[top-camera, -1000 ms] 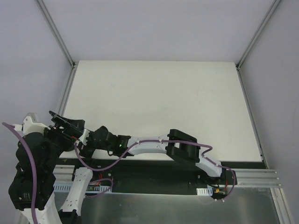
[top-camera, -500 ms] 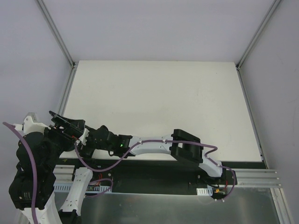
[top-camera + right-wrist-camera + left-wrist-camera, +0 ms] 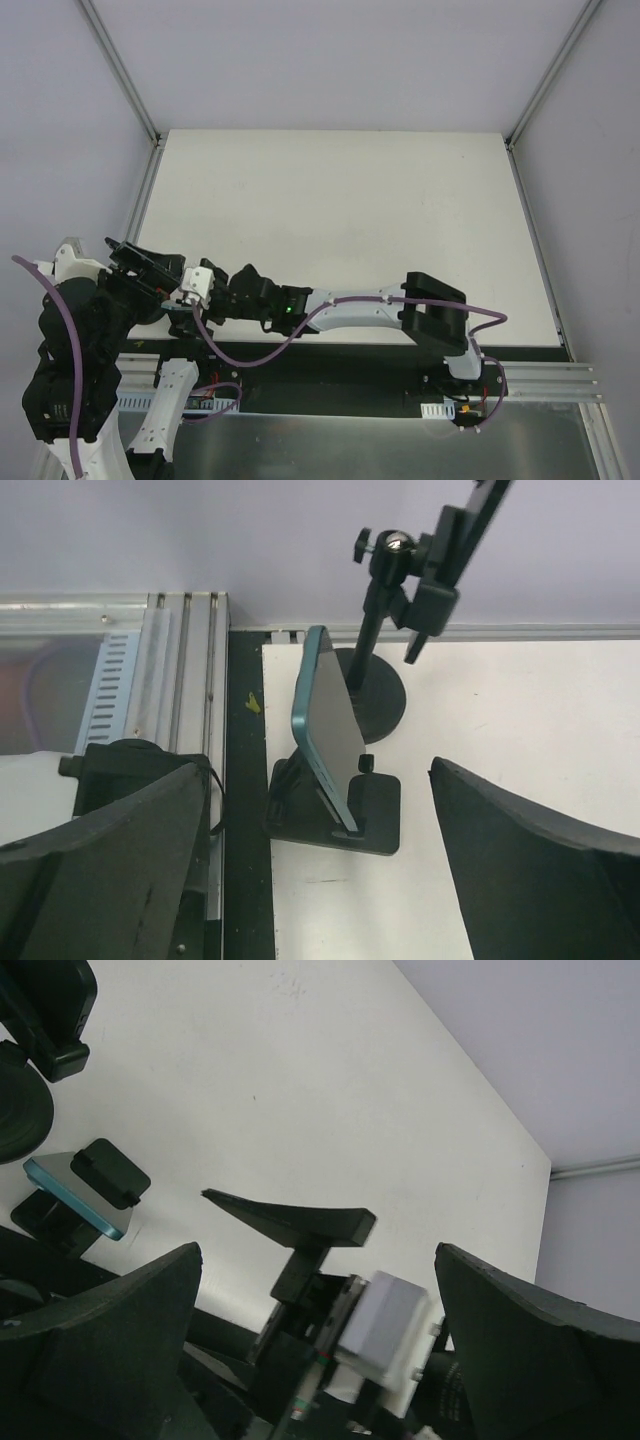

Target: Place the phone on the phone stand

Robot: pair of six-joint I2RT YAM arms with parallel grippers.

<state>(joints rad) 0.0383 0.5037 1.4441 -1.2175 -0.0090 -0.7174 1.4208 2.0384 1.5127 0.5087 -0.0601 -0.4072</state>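
In the right wrist view the phone (image 3: 328, 720), teal-edged with a grey face, leans upright on a low black phone stand (image 3: 370, 815) that has a rectangular base and a front lip. My right gripper (image 3: 318, 768) is open. Its fingers are wide on either side, short of the phone and not touching it. In the left wrist view the phone (image 3: 75, 1195) is at the left, and my left gripper (image 3: 318, 1250) is open and holds nothing. From above, both arms partly hide the phone and stand near the right gripper (image 3: 178, 300).
Just behind the phone is a second black stand with a round disc base (image 3: 385, 705), a thin post and a clamp on top (image 3: 440, 580). An aluminium rail (image 3: 170, 670) and a black strip run along the table's near-left edge. The white table (image 3: 350, 220) stretches beyond.
My right gripper has opened wide, and the right arm has drawn back to the right, away from the phone. The left arm has barely moved.
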